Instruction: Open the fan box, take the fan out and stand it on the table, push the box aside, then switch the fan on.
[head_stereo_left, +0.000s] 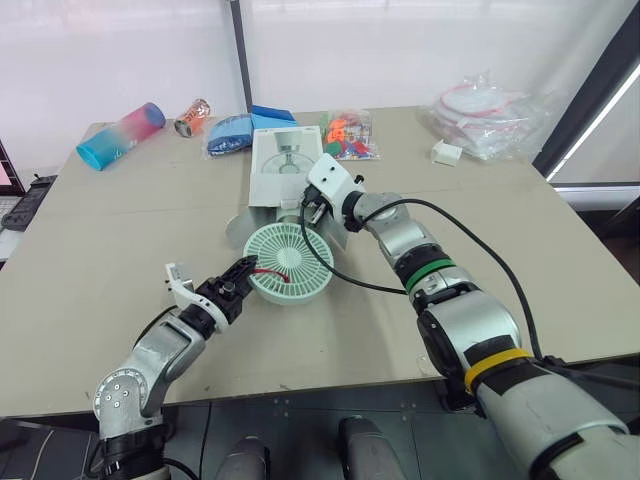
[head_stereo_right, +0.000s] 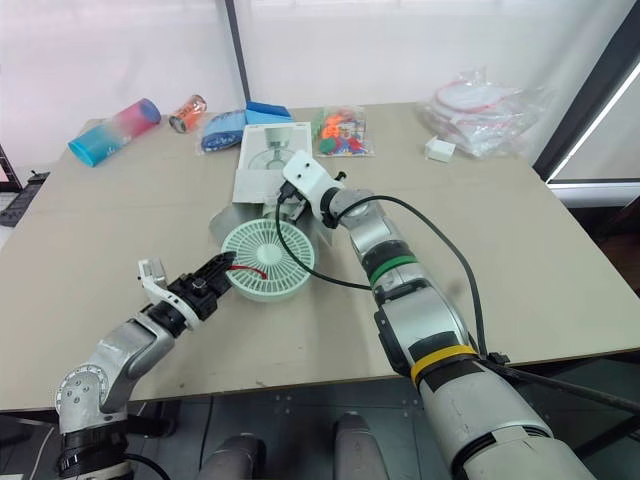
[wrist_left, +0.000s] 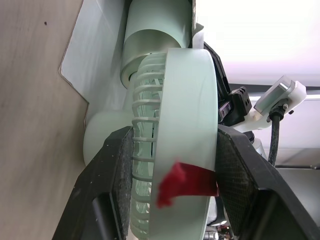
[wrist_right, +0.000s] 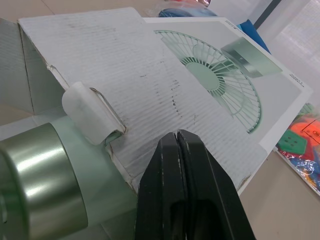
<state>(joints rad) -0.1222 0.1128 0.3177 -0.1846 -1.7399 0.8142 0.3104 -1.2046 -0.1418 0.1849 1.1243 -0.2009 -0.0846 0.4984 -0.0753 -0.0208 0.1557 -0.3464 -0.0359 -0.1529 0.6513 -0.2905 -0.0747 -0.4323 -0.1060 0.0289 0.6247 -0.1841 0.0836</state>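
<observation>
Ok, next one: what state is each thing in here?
Box: lying flat, end flaps open.
Fan: partly out of the box, lying down, not standing.
Left jaws: shut on the fan's rim.
Right jaws: shut, empty, at the box flap.
Bottle: lying on its side.
Can: lying on its side.

Reads as a robotics lab test cell. Plain beige bench, white panels and a black post behind it. Unrelated props along the far edge: gradient tumbler, drink can, blue pouch, packet of colourful bits, clear plastic bags.
</observation>
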